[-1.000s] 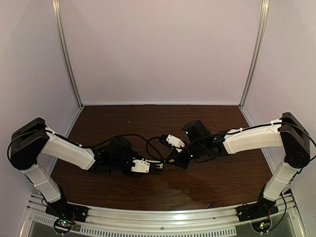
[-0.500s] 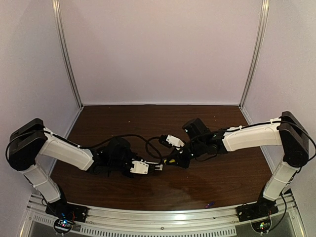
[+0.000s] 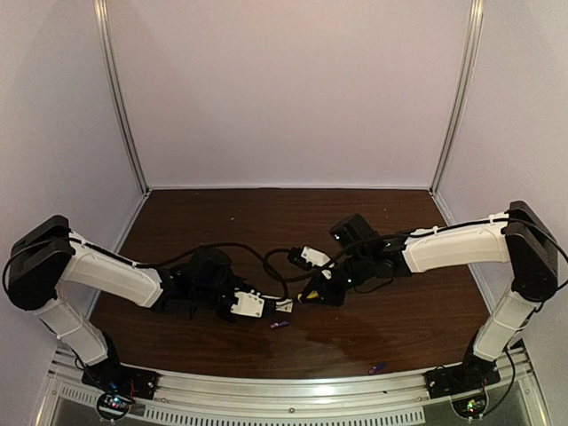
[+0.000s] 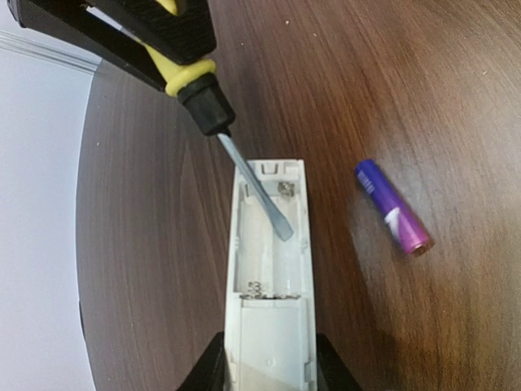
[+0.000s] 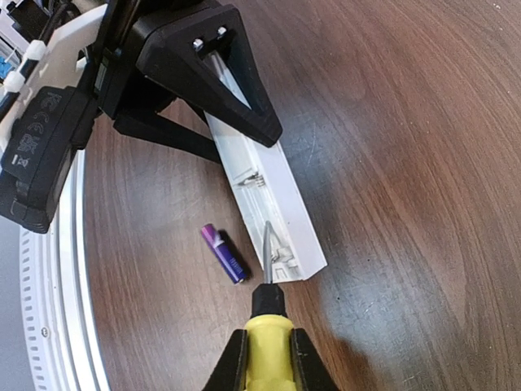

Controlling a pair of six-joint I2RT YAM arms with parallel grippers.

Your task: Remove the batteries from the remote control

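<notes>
The white remote control (image 4: 269, 269) lies with its open battery bay facing up, and the bay shows no cells, only springs. My left gripper (image 4: 269, 371) is shut on its near end. One blue-purple battery (image 4: 393, 208) lies loose on the wood beside the remote, also seen as the battery (image 5: 224, 254) and the battery (image 3: 279, 324). My right gripper (image 5: 269, 358) is shut on a yellow-handled screwdriver (image 5: 269, 338), whose blade (image 4: 259, 194) reaches into the bay's far end. Both grippers meet mid-table, left gripper (image 3: 271, 305) and right gripper (image 3: 318, 291).
A second small battery (image 3: 376, 366) lies near the front rail, right of centre. Dark wooden tabletop (image 3: 266, 213) is enclosed by pale walls on three sides. Black cables trail from both wrists over the middle of the table.
A battery now lies on the table just in front of the remote; it was not there before. Both grippers have shifted slightly, the left arm lowering toward the front.
</notes>
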